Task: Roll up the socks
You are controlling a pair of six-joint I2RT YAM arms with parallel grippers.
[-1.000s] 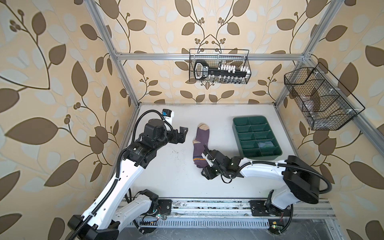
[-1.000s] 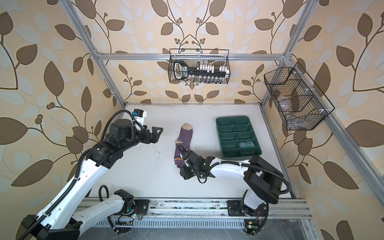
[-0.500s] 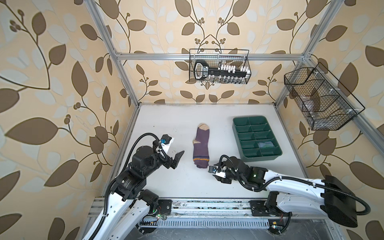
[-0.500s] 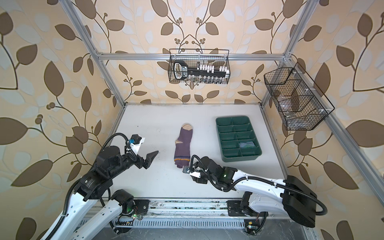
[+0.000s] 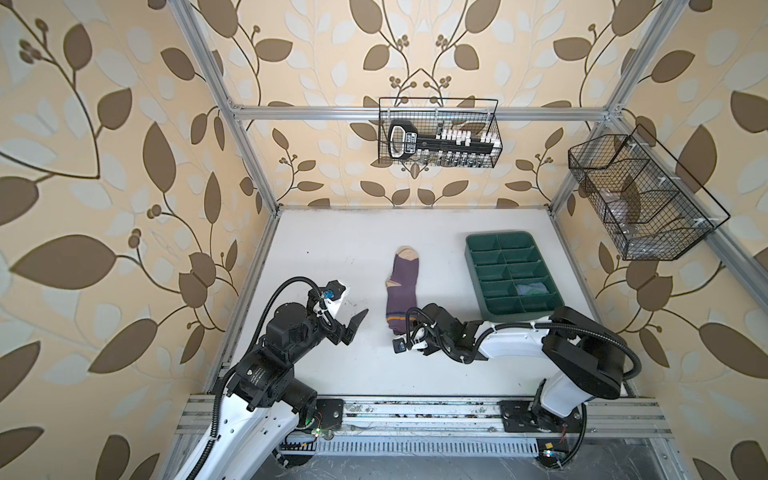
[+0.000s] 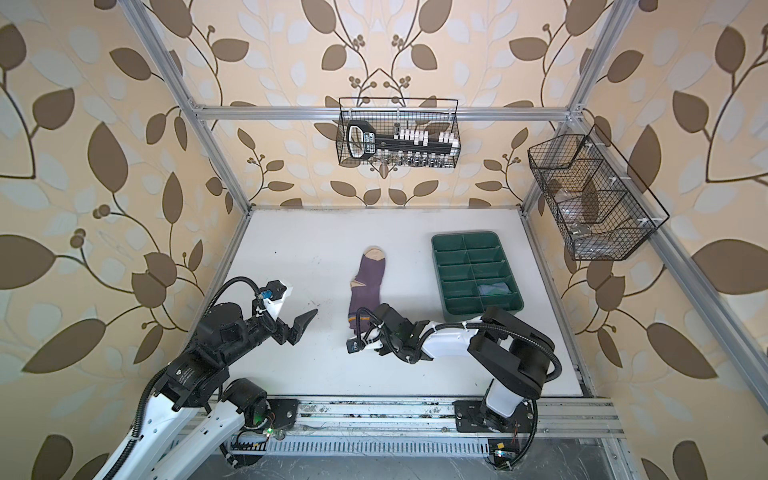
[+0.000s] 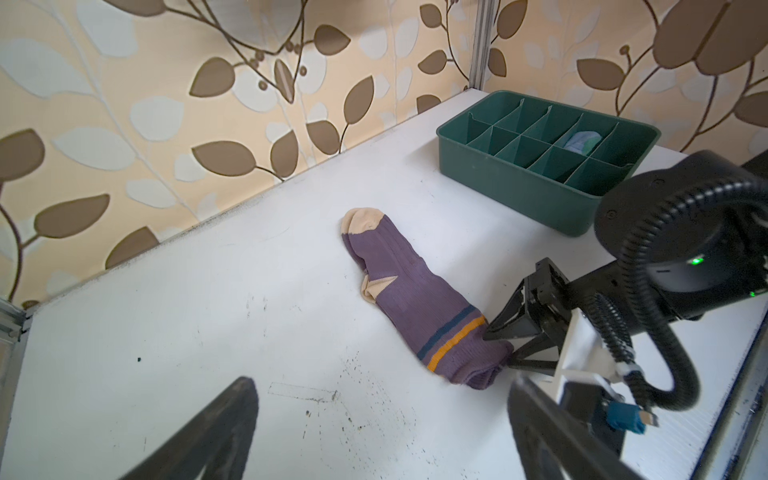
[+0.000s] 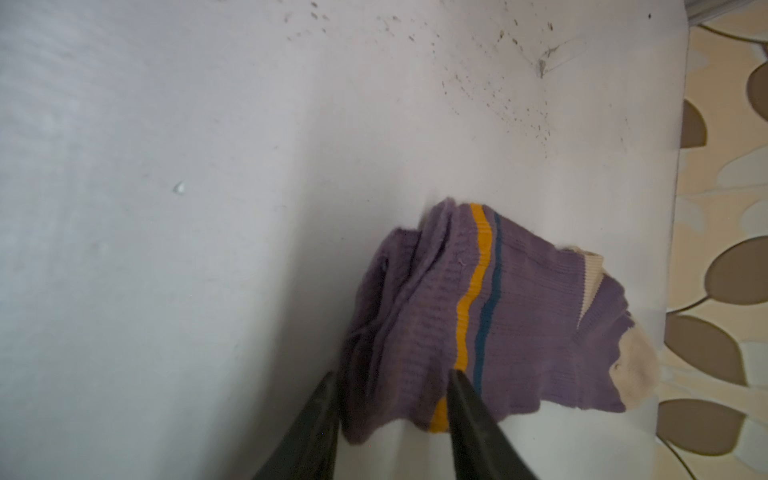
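A purple sock (image 5: 401, 291) (image 6: 368, 284) with a tan toe and an orange and navy stripe lies lengthwise mid-table, toe toward the back. My right gripper (image 5: 409, 328) (image 6: 365, 330) (image 8: 390, 376) is at its near end. Its two fingers are closing on the bunched cuff of the purple sock (image 8: 519, 316), which is slightly raised. The left wrist view shows the right gripper (image 7: 498, 345) still open at the purple sock's cuff. My left gripper (image 5: 353, 326) (image 6: 303, 326) (image 7: 380, 382) hangs open and empty, left of the cuff. A grey-blue sock (image 5: 530, 287) (image 7: 582, 139) sits in a tray compartment.
The green divided tray (image 5: 469, 257) (image 6: 434, 257) (image 7: 498, 174) stands right of the purple sock. A wire basket (image 5: 438, 137) hangs on the back wall and another wire basket (image 5: 640, 195) on the right wall. Bare white table lies left of the sock and along the front.
The left arm pulled back from the table's left middle toward the front. The right gripper backed off toward the front edge, then returned to the cuff and narrowed its jaws onto it.
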